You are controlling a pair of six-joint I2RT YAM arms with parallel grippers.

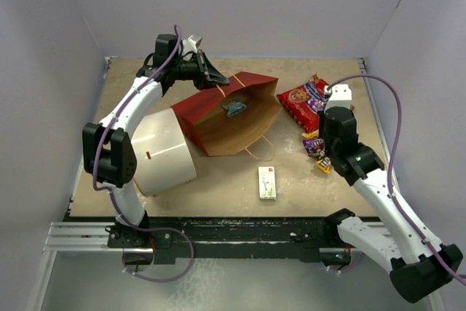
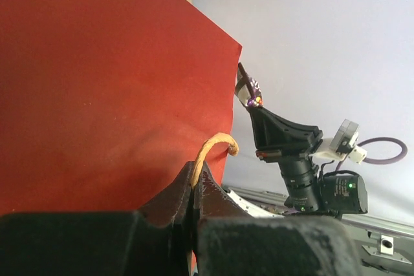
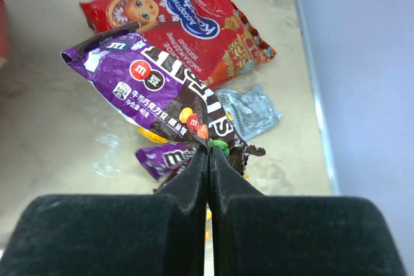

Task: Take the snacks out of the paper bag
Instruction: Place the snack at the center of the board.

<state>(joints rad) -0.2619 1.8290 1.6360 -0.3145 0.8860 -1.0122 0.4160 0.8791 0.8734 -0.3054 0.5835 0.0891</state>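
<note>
The paper bag (image 1: 233,118) lies on its side, mouth toward the near edge, red outside (image 2: 110,82) and brown inside. A pale blue packet (image 1: 236,108) lies within it. My left gripper (image 2: 193,182) is shut on the bag's twisted handle (image 2: 213,141) at the far rim (image 1: 218,78). My right gripper (image 3: 209,150) is shut on a purple candy packet (image 3: 149,79) and holds it raised above the table. Under it lie a red cookie bag (image 3: 194,24), a pale blue wrapper (image 3: 249,111), a small purple pack (image 3: 162,156) and a yellow pack (image 1: 324,165).
A big white cylinder (image 1: 166,151) lies left of the bag, touching it. A small white-and-green box (image 1: 268,182) sits near the front edge. The bag's second handle (image 1: 260,152) loops onto the table. Walls close in the left, far and right sides.
</note>
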